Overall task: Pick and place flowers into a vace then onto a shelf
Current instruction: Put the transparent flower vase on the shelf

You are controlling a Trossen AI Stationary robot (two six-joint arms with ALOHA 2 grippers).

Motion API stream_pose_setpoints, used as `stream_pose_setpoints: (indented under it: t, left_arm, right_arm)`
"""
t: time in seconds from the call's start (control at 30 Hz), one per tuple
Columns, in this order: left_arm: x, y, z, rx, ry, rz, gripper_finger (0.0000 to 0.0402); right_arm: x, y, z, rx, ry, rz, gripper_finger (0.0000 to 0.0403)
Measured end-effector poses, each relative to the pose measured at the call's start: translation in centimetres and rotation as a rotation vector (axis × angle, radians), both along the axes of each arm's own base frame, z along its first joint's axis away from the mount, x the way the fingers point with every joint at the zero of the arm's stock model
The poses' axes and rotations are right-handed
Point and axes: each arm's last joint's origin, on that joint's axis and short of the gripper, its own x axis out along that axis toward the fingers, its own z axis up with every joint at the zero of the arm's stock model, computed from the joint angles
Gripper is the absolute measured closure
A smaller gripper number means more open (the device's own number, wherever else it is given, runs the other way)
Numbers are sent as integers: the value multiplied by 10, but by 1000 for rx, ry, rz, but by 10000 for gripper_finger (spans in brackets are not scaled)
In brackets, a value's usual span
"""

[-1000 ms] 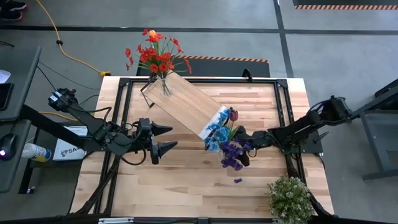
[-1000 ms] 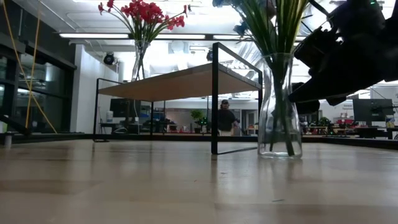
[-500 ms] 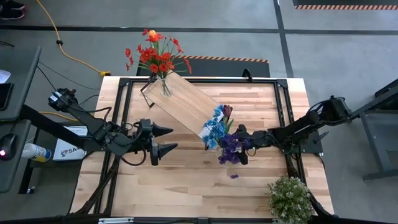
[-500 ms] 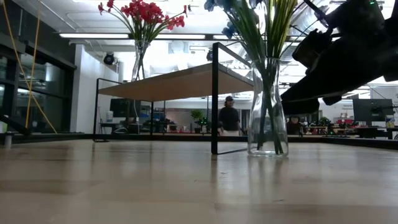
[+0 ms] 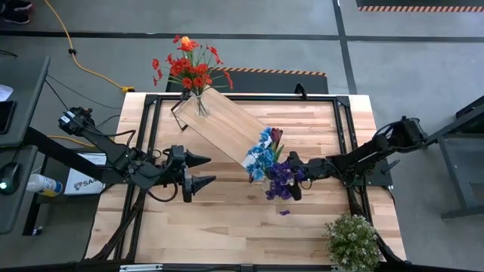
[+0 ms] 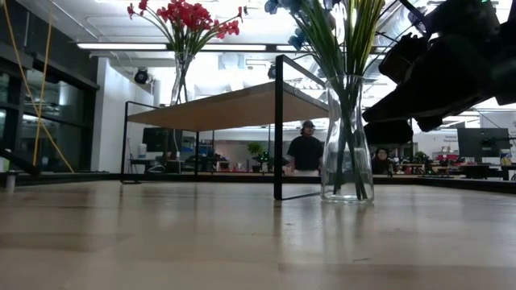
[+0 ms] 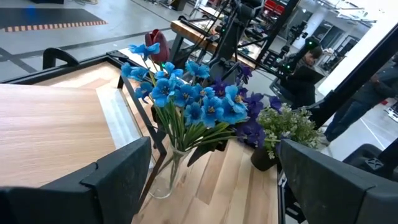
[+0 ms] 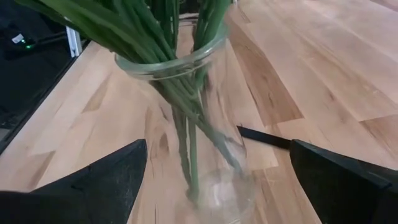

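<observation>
With the shelf taken as the landmark, everything else is pretty easy to place. It's seen lying at a slant across the far-left part of the table, a light wooden board on black frame ends. At its far end a clear vase is parked on top, stuffed with red and orange flowers; in the low view that bunch is seen sticking up way above the board.

Right off the shelf's near end, a second glass vase is standing on the tabletop, not on the shelf. Blue, purple and one dark red flowers are packed into it, stems bunched together through the neck. Whether the vase touches the shelf frame can't be told.

The right gripper is held just past that vase, on the side away from the shelf. Its fingers are spread wide, with the vase seen between them in the wrist view, and nothing is gripped.

The left gripper is hung over the table beside the shelf's near long edge, pointed toward the blue bunch but well apart from it. Its fingers are spread wide too, nothing in them.

Far from the shelf, at the table's near-right corner, a bushy pale green plant is set. A single purple bloom is spotted sticking out from the bunch in the second vase. A person is visible in the room behind.
</observation>
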Motion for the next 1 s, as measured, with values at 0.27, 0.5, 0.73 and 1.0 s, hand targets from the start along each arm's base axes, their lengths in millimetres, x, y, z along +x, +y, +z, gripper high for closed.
stream_pose_setpoints:
  t: [0.27,0.5,0.73,1.0]
  left_arm:
    - [0,0,0,0,0,0,16]
    - [0,0,0,0,0,-1,16]
    - [0,-1,0,-4,3,-21,16]
    - [0,-1,0,-3,3,-21,16]
  right_arm:
    - [0,-1,1,-8,-11,-15,19]
    - [1,-1,1,-32,-19,-39,19]
    - [1,-4,2,-31,-22,-53,19]
    - [2,-8,2,-20,-26,-48,19]
